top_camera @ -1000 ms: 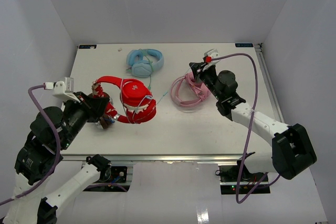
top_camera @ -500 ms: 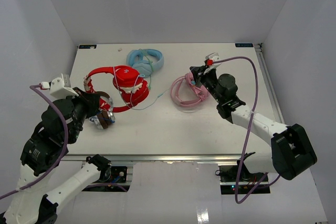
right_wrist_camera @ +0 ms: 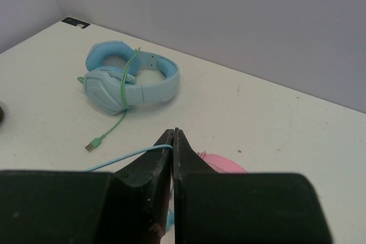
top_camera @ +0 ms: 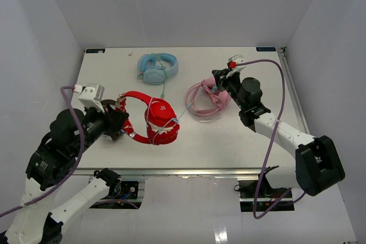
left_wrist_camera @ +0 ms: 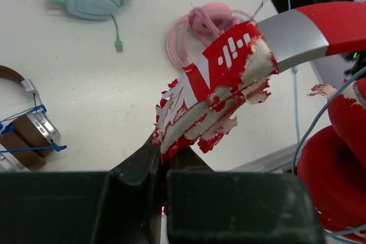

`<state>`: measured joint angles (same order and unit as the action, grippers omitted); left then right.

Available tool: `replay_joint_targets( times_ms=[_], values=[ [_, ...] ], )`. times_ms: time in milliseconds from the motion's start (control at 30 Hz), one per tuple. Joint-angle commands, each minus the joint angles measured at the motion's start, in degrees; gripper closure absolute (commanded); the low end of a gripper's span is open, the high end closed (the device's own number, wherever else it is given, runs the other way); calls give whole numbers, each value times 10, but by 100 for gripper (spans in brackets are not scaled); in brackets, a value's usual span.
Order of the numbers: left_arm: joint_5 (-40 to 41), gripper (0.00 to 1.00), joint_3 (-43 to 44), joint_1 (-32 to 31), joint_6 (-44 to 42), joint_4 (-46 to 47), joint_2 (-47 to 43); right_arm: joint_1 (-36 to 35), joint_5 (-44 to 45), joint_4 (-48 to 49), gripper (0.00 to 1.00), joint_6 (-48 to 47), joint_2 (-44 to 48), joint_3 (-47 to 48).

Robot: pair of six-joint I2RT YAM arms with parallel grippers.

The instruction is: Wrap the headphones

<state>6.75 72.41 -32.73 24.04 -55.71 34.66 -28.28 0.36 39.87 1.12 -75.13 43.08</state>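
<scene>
Table (top_camera: 114, 67) is carrying four sets of headphones, with both arms reaching in from its near edge. Left arm (top_camera: 68, 135) is leaning over the front left part, and its left jaws are clamping shut on the frayed, peeling end of the headband of the red headphones (top_camera: 161, 119). These are sitting front of centre, earcups stacked toward the middle; whether they are touching the table I cannot tell. Right arm (top_camera: 269, 124) is stretching over the pink headphones (top_camera: 206, 100), which are lying directly under the right jaws, between them and the red set. Right jaws are pinching shut on the thin pale-blue cable (right_wrist_camera: 126, 157), which is running taut across to the red earcups. Blue headphones (top_camera: 157, 68) are resting well back, trailing a green cord (right_wrist_camera: 108, 132). Brown headphones (left_wrist_camera: 26, 135) are lying just beside the left jaws.
</scene>
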Motion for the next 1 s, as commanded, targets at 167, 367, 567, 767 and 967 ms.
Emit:
replay_joint_targets(
  times_ms=[167, 367, 567, 767, 967],
  values=[
    [-152, 100, -104, 0, -106, 40, 43, 13, 3, -55, 92, -37, 49, 66],
    [-270, 100, -128, -1, -111, 87, 65, 13, -48, -118, 92, -36, 45, 136],
    [-350, 100, -152, -1, -120, 125, 74, 13, -90, -165, 92, -41, 16, 195],
    [-381, 100, -174, -1, -111, 173, 116, 13, -123, -197, 92, -45, -6, 234],
    [-341, 100, -170, -1, -109, 193, 217, 13, -155, -237, 92, -46, -18, 262]
  ],
)
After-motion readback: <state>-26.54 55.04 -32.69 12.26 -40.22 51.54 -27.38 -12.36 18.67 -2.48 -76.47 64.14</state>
